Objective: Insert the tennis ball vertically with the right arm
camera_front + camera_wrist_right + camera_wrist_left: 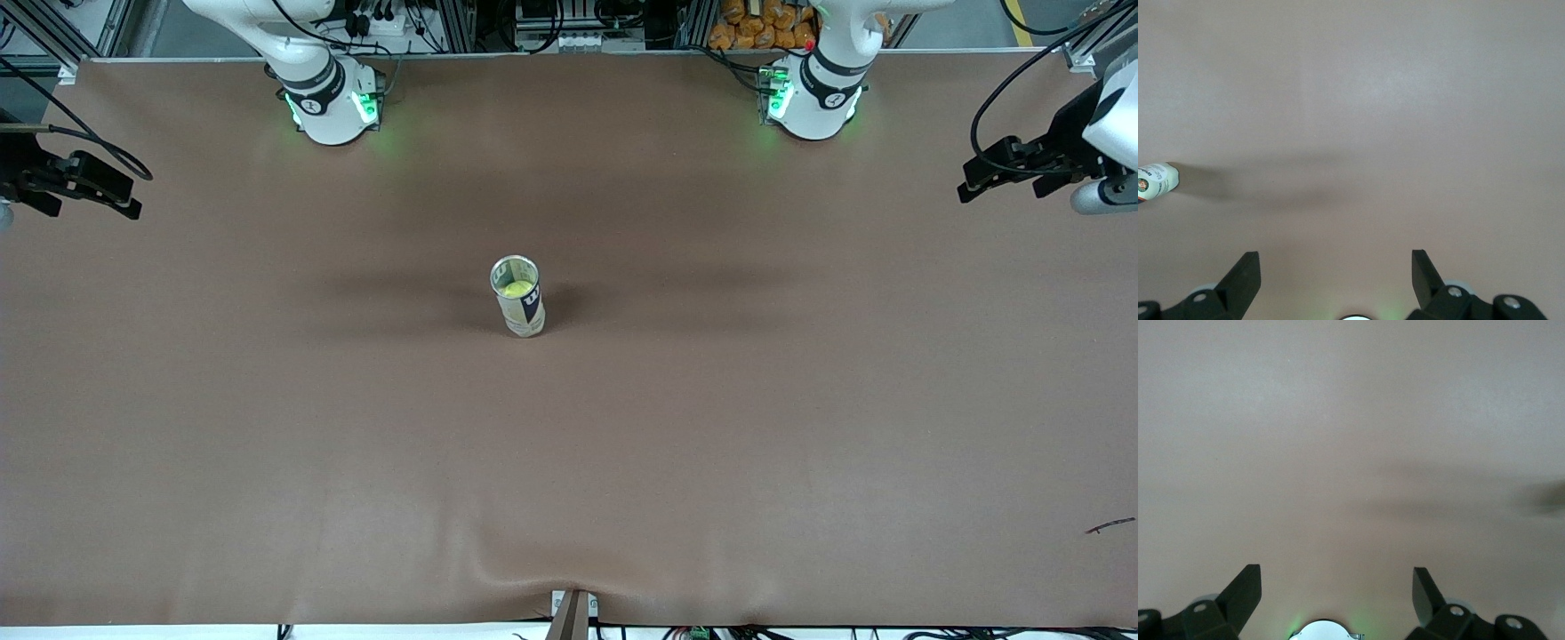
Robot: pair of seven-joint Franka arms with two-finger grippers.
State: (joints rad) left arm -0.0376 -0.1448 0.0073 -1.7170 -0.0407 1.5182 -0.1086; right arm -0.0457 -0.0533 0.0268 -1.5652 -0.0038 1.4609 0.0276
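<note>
A tennis-ball can (522, 311) stands upright at the middle of the brown table, its top uncovered. The yellow-green tennis ball (516, 289) sits inside it, just below the rim. My right gripper (124, 191) hangs open and empty over the right arm's end of the table, well apart from the can. In the right wrist view the gripper (1336, 260) holds nothing, and the can (1155, 181) shows at the picture's edge. My left gripper (969, 178) waits open over the left arm's end; the left wrist view shows this gripper (1337, 577) above bare table.
The two arm bases (331, 107) (811, 102) stand along the table's edge farthest from the front camera. A small dark scrap (1109, 526) lies near the front corner at the left arm's end. A mount (572, 613) juts over the front edge.
</note>
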